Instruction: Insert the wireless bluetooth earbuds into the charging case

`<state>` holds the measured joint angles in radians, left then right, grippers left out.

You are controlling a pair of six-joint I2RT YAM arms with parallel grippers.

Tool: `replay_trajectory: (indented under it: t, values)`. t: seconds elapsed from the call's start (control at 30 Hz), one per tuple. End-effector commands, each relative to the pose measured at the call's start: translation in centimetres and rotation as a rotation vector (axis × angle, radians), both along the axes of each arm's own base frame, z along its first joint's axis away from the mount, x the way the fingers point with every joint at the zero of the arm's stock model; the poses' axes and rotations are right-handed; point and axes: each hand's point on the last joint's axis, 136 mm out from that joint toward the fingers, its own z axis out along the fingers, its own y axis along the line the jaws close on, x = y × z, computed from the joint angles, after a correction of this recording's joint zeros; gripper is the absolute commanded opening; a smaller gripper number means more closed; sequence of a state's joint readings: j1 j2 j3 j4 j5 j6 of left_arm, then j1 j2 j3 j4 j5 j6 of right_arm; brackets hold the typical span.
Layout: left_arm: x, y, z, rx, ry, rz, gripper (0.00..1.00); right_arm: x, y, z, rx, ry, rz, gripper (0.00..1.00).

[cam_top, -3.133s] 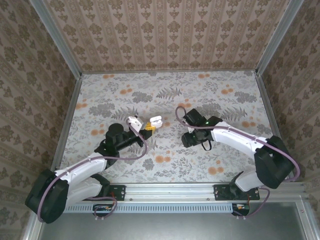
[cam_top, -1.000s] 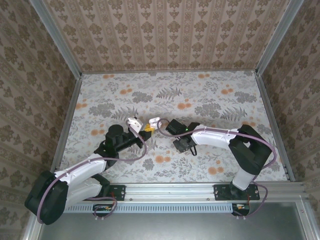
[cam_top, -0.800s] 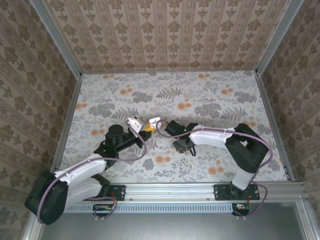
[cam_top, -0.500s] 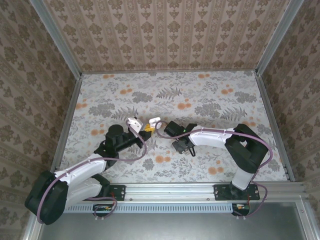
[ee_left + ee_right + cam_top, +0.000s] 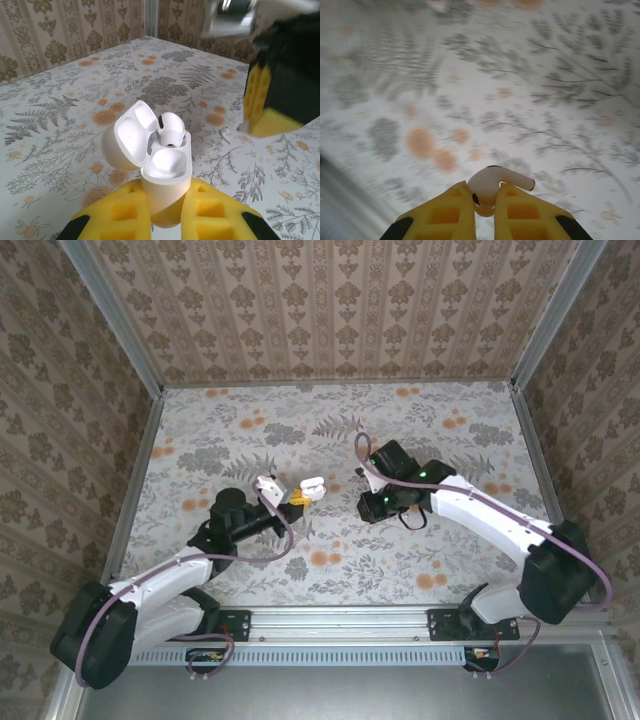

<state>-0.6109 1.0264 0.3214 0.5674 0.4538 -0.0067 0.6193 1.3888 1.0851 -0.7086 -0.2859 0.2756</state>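
Left gripper (image 5: 167,194) jaws tight around open charging case (image 5: 167,167), seated earbud (image 5: 169,129) above them; right gripper (image 5: 485,192) jaws tight around second earbud (image 5: 496,184).

No legible text, label, brand, number or sign on anything in view.

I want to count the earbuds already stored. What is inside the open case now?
One earbud sits in the far socket of the case, head up. The near socket looks empty. The earbud's stem is hidden down in its socket.
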Motion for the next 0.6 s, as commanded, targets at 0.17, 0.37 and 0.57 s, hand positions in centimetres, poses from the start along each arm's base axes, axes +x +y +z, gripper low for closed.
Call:
replay_trajectory:
  t: [0.17, 0.37, 0.57]
  values:
    - [-0.6, -2.1, 3.0, -0.051, -0.021, -0.161, 0.00, -5.7, 4.7, 9.3, 0.400, 0.176, 0.263, 0.11]
    - [-1.6, -2.6, 3.3, -0.061, -0.018, -0.234, 0.00, -5.4, 6.3, 12.6, 0.505, 0.157, 0.337, 0.11]
    - [-2.1, -3.0, 3.6, -0.069, -0.018, -0.267, 0.00, -4.1, 8.0, 13.3, 0.561, 0.185, 0.354, 0.10]
